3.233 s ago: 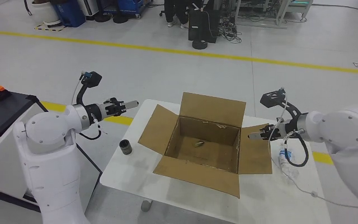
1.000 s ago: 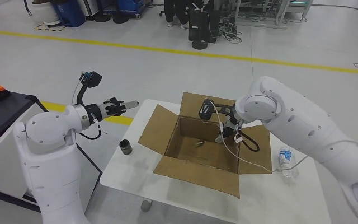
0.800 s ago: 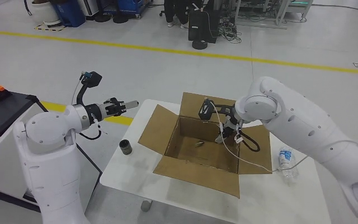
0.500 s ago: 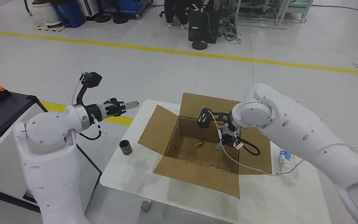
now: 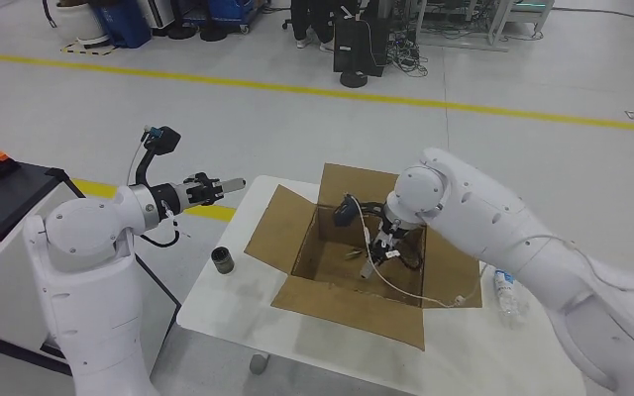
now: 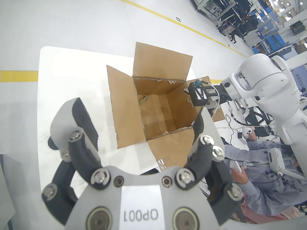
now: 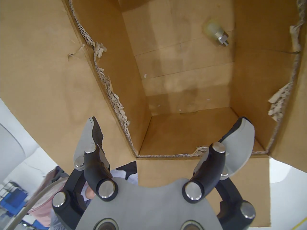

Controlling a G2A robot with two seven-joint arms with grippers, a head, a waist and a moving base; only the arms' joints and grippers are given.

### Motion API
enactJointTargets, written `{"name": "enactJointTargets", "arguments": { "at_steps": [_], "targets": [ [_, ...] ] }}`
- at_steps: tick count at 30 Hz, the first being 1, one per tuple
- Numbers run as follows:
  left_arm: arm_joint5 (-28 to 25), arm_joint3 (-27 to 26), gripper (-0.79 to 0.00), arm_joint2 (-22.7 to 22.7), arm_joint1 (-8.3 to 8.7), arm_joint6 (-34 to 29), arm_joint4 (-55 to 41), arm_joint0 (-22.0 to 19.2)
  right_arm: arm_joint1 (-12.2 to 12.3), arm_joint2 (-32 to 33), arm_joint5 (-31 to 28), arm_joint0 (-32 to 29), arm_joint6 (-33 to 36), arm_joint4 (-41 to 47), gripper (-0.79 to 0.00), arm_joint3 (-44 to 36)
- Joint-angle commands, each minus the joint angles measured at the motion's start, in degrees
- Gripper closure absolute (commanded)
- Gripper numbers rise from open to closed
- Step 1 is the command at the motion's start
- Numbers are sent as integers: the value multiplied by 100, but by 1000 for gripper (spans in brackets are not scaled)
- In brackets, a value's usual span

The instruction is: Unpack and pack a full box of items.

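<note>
An open cardboard box (image 5: 277, 233) stands in the middle of the white table (image 5: 228, 297). One small item with a pale cap and a metal threaded end (image 7: 217, 34) lies on its floor, also seen from above (image 5: 354, 253) and from the left wrist (image 6: 143, 100). My right gripper (image 7: 168, 125) hangs open over the box's rim, holding nothing; from above, the right gripper (image 5: 371, 259) sits inside the box opening. My left gripper (image 6: 138, 113) is open and holds nothing. It stays off the table's left side (image 5: 233, 184), well away from the box (image 6: 163, 60).
A small dark cylinder (image 5: 224, 260) stands on the table left of the box. A clear plastic bottle (image 5: 505, 289) lies on the table to the right of the box, with a white cable trailing past it. The box walls (image 7: 72, 48) are torn along their top edges.
My right arm swung in from the table's right side and came down over the box, shifting toward the box's left half. The left arm has not moved.
</note>
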Motion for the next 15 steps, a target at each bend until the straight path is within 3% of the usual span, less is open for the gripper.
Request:
{"name": "enactJointTargets", "arguments": {
  "at_steps": [1, 9, 12, 15],
  "targets": [
    [0, 0, -785, 0, 0, 0, 0, 0, -204, 0, 138, -22, 137, 259, -785, 461],
    [0, 0, -785, 0, 0, 0, 0, 0, -914, 0, 326, -65, 230, -13, -785, 1999],
    [0, 0, -785, 0, 0, 0, 0, 0, -1149, 0, 230, -94, 230, 81, -785, 2168],
    [0, 0, -785, 0, 0, 0, 0, 0, -1149, 0, 230, -94, 230, 81, -785, 2168]
  ]
}}
